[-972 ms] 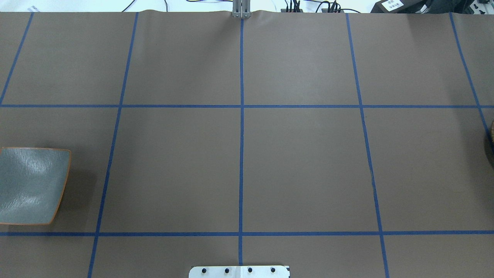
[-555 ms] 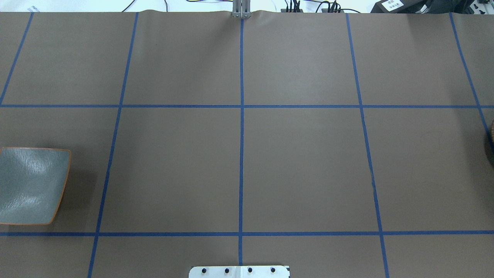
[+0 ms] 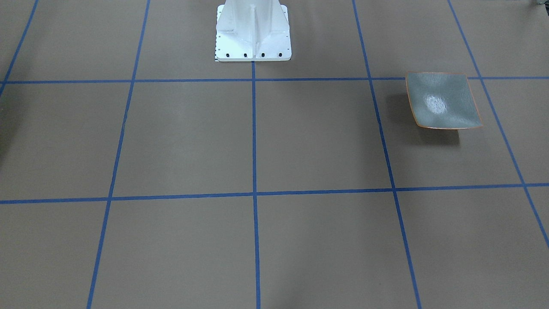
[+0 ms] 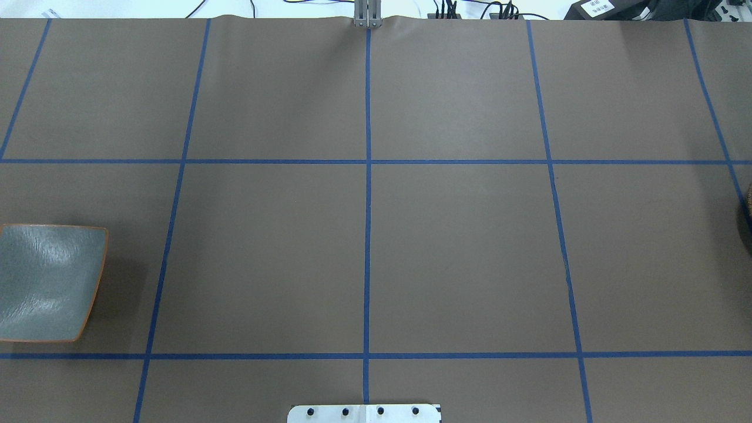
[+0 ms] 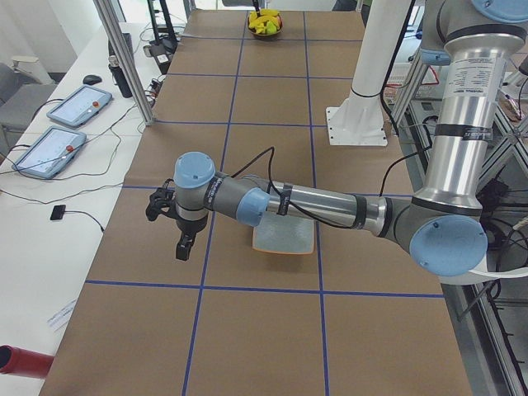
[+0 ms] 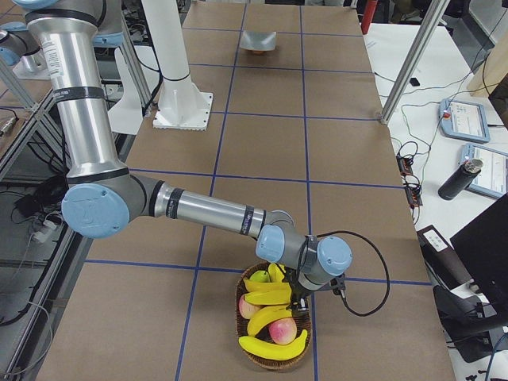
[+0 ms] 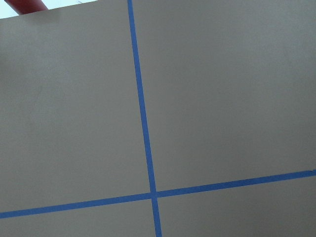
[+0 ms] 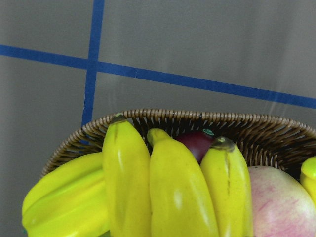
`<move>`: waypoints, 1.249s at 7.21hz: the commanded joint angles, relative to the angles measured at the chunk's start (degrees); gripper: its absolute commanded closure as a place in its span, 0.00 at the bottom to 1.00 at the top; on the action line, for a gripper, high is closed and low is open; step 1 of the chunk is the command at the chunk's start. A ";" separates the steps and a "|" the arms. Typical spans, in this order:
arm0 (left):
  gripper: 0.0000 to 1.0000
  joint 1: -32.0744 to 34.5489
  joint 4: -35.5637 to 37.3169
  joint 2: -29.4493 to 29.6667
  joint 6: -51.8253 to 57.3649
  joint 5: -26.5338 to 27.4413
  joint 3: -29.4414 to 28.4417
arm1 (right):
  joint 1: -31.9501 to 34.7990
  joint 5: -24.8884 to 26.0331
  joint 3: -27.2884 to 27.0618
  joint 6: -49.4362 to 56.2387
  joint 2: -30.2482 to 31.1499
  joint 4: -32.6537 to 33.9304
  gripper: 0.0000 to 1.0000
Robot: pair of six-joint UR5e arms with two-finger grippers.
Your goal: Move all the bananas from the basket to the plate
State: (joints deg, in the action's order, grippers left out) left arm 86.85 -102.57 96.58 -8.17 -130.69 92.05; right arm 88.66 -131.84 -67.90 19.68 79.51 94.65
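**A:** What is found at the left end of the counter [image 4: 458, 247]?

**B:** The plate [image 4: 47, 282] is set flat there, close to the robot's side. Its grey-green face is seen whole from the front-facing camera. From the left-end camera the left arm is seen stretched across it. The left claw [image 5: 183, 246] is pointed down over the counter just beyond the plate, apart from it.

**A:** Is that claw released or clenched?

**B:** That cannot be told. It is shown only from the side, and its wrist view is filled by counter and crossing blue tape [image 7: 143, 113].

**A:** And in the middle?

**B:** The robot's white base [image 3: 253, 38] is bolted at the robot's edge, on the centre tape line.

**A:** What is seen at the right end?

**B:** The wicker basket [image 6: 274, 367] is placed there, well apart from the plate. The bananas [image 6: 268, 296] are found lying in it, piled with two reddish apples [image 6: 282, 329]. In the right wrist view three bananas are laid side by side, tips toward the rim. A dark red fruit [image 8: 197, 143] is wedged behind them.

**A:** And the right claw?

**B:** The right claw [image 6: 300, 298] is hung at the basket's mouth beside the bananas. Whether they are touched by it cannot be told, but it is still released.
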 commanded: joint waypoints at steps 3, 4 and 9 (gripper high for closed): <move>0.00 -0.02 0.00 0.10 -0.09 0.00 0.06 | -0.69 -0.26 -0.04 0.01 -0.15 0.45 0.42; 0.00 -0.02 0.00 0.10 -0.09 0.00 0.06 | -0.69 -0.35 -0.04 0.01 -0.23 0.45 0.58; 0.00 -0.11 0.09 0.10 -0.09 0.00 -0.02 | 3.43 -3.25 -4.15 -0.25 -4.79 11.82 1.00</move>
State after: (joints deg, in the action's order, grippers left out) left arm 86.79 -102.55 96.68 -8.23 -130.69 92.12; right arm 90.00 -134.66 -69.57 19.28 76.94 100.91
